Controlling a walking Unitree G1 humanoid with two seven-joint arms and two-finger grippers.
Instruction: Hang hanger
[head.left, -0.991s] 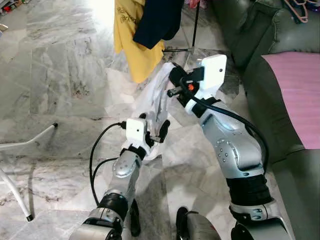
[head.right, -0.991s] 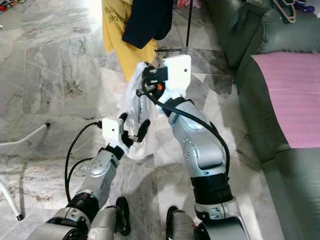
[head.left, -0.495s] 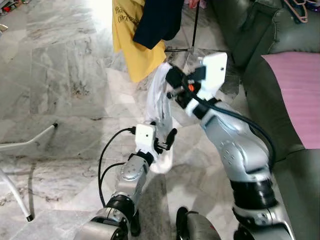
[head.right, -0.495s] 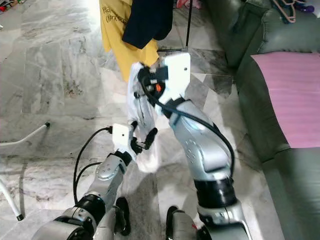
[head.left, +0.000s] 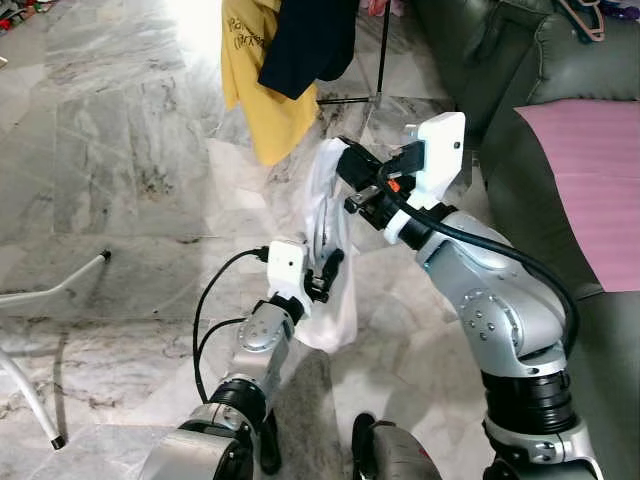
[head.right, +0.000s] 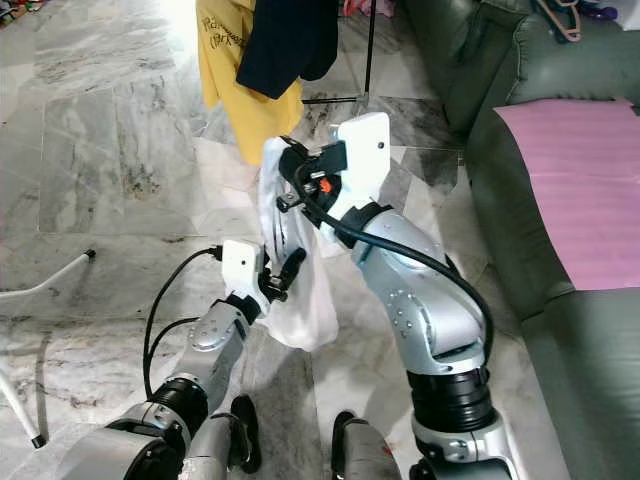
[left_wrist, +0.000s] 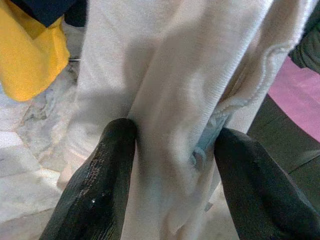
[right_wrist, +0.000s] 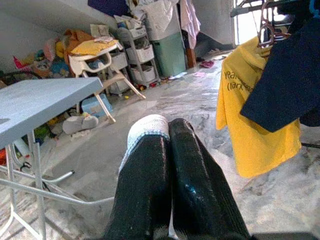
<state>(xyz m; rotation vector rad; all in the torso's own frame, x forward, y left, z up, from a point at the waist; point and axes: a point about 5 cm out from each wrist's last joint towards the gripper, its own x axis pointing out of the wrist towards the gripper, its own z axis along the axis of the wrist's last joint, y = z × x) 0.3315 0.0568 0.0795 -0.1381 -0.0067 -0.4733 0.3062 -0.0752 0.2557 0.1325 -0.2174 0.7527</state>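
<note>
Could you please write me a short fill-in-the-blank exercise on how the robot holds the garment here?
1. The right gripper pinches the white garment at its ____ end.
2. The left gripper has its fingers ____ around the garment's folds.
3. Beside the yellow shirt hangs a ____ garment.
4. The pink cloth lies on the ____.

Missing words: top; open; dark blue; sofa

Head stereo pair: looks forward and down over both arms at the marble floor (head.left: 120, 150); both eyes share the white garment (head.left: 330, 240) between the end effectors. Left wrist camera: very close behind its fingers (left_wrist: 100, 175), facing that garment. Right wrist camera: along closed fingers (right_wrist: 192, 185), facing the yellow shirt (right_wrist: 250, 120) beyond.
</note>
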